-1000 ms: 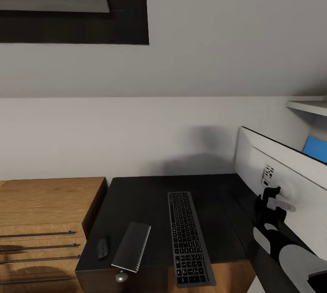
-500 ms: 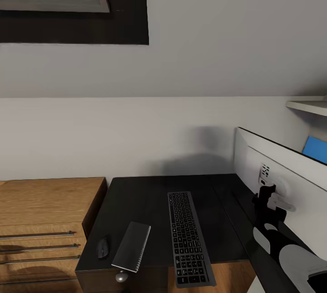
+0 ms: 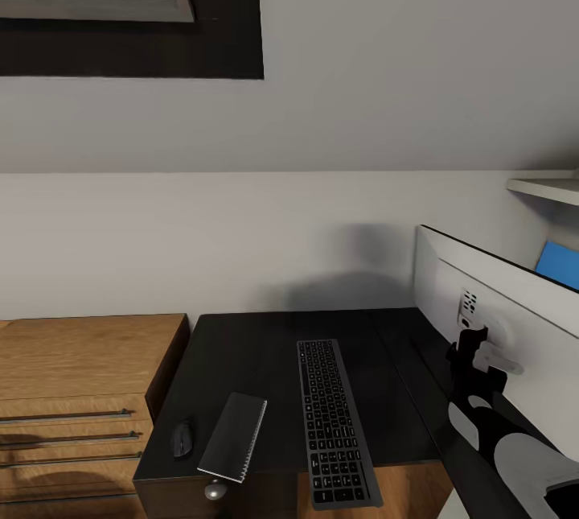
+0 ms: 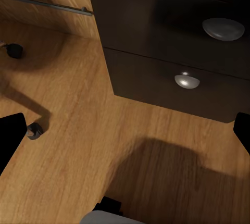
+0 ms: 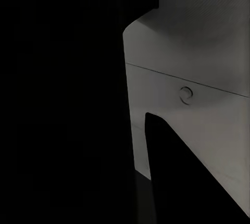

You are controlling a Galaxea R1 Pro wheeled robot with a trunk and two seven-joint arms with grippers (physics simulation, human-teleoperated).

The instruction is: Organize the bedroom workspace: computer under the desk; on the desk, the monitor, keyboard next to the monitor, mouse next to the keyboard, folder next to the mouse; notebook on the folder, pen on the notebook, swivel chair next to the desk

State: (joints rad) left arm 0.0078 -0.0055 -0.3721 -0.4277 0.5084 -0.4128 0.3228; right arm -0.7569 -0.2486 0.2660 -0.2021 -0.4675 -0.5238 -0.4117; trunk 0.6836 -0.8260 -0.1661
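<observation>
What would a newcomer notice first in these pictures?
The keyboard lies lengthwise on the black desk, with the notebook and a small dark mouse beside it near the front edge. At the right, the white back of the monitor stands on the desk, and the right tool is close against its stand. A wooden dresser stands beside the desk.

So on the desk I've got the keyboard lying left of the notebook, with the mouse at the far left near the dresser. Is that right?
Not quite. In the head view the keyboard lies to the right of the notebook, not left of it. The rest holds: the mouse sits at the far left of the desk, on the side nearest the dresser.
</observation>
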